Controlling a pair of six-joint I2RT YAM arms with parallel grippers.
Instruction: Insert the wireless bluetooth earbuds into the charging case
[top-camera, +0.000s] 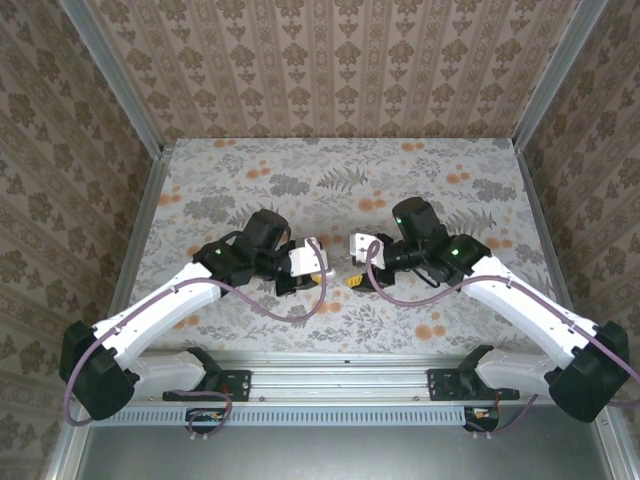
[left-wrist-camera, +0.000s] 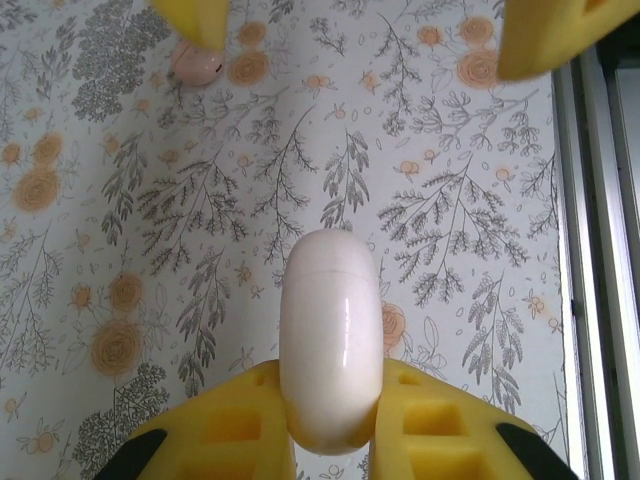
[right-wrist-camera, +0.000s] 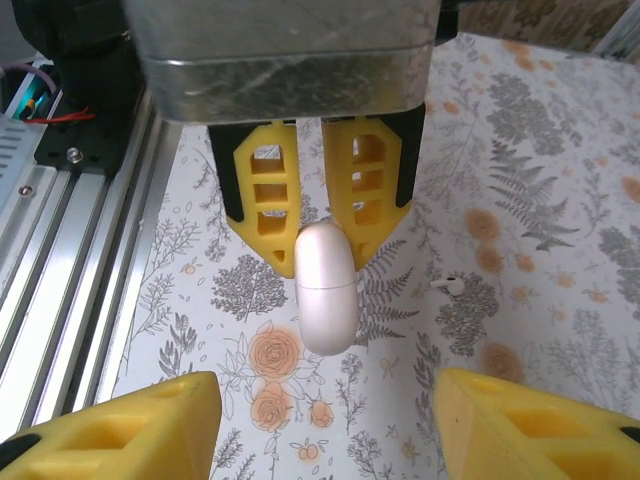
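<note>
Left gripper (left-wrist-camera: 330, 400) is closed on the case (left-wrist-camera: 330, 340), which is pinched at its near end between the two yellow foam fingers (left-wrist-camera: 240, 425) and held clear of the table (left-wrist-camera: 470, 200). The rest of the case sticks out beyond the fingertips. Right gripper (right-wrist-camera: 320, 430) is partly open and holds nothing; it faces the case from the opposite side, and the case lies ahead of its open fingers.

One earbud (left-wrist-camera: 197, 63) is seen lying on the table, beyond the tip of the case and just beside one of the right gripper's fingers (left-wrist-camera: 195, 15). A second earbud cannot be made out.

The case is judged to be light, hard and glossy, so it may slip or twist in a soft-padded grip. It is best held across its flat sides, below the seam (left-wrist-camera: 330, 272), so that the lid end is left free. The lid appears to be shut and would have to be opened first.

The earbud is judged tiny, smooth and rounded, so it is easily flicked away. It should be taken by the fingertips across its body, with light pressure.
</note>
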